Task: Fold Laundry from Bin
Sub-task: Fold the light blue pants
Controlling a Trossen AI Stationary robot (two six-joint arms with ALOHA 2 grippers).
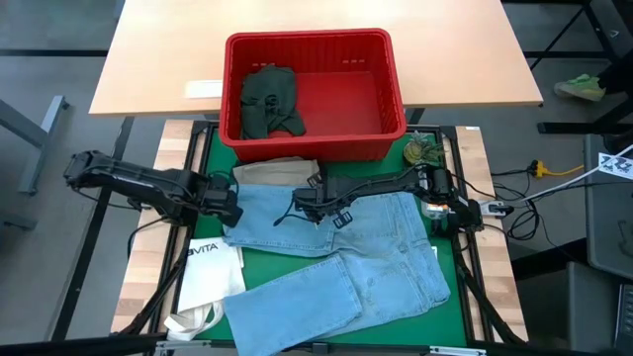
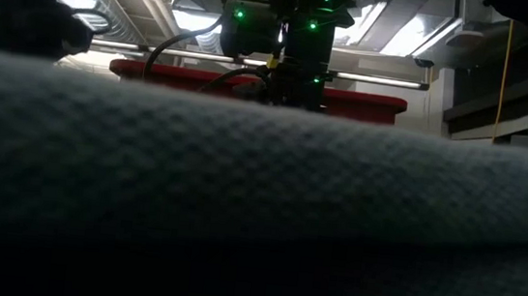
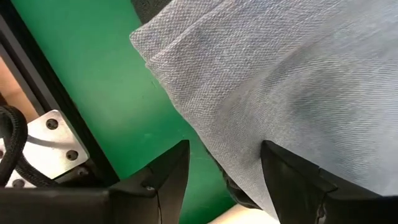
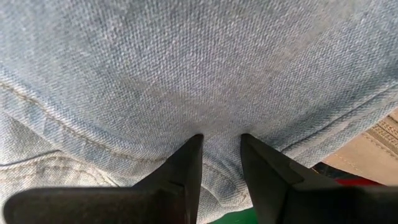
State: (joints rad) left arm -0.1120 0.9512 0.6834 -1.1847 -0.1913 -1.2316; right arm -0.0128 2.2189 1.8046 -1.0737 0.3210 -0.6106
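We list light blue jeans (image 1: 346, 252) spread on the green counter (image 1: 450, 321); a dark green piece (image 1: 269, 101) in the red bin (image 1: 316, 146). Left end effector (image 3: 224, 171) spread at the jeans' edge; right end effector (image 4: 221, 155) pinching denim.

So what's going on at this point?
Both arms are working the light blue jeans spread on the green mat. The right hand pinches the denim partway along one leg; the left hand sits open at the jeans' left edge. A dark green piece lies in the red bin, tan trousers beside it.
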